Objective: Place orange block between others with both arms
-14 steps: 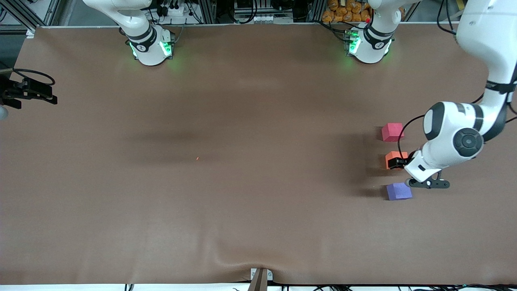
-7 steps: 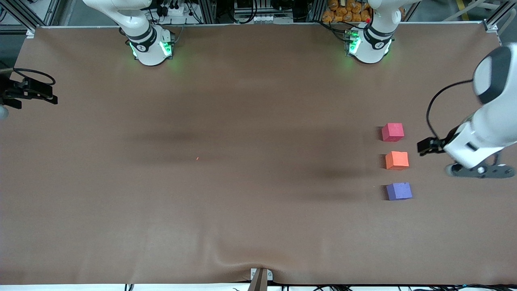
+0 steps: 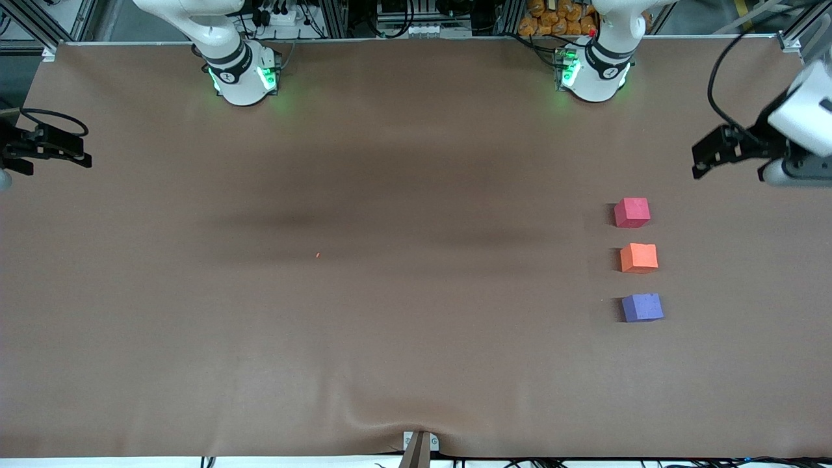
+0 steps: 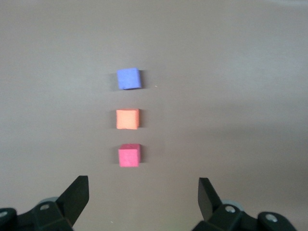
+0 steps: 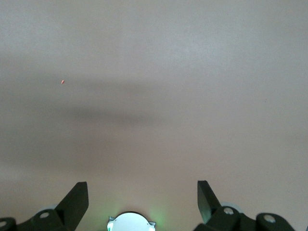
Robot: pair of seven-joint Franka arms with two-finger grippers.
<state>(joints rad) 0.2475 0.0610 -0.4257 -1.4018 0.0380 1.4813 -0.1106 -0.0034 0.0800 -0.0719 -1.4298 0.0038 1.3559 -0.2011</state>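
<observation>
The orange block (image 3: 639, 258) (image 4: 127, 119) rests on the brown table toward the left arm's end. It lies in a line between the pinkish-red cube (image 3: 632, 212) (image 4: 129, 155), farther from the front camera, and the purple-blue cube (image 3: 642, 307) (image 4: 129, 78), nearer. My left gripper (image 3: 699, 159) (image 4: 143, 185) hangs open and empty in the air over the table's end, apart from all three cubes. My right gripper (image 3: 78, 151) (image 5: 142, 187) waits open and empty over the right arm's end of the table.
A tiny orange speck (image 3: 318, 255) (image 5: 62, 82) lies mid-table. The green-lit bases (image 3: 242, 75) (image 3: 595, 71) stand along the table's edge farthest from the front camera. A bracket (image 3: 419, 446) clamps the cloth at the edge nearest to it, where the cloth wrinkles.
My left gripper has drawn back from the orange block, rising and swinging toward the table's end. The block stays between the two others. The right arm has not moved.
</observation>
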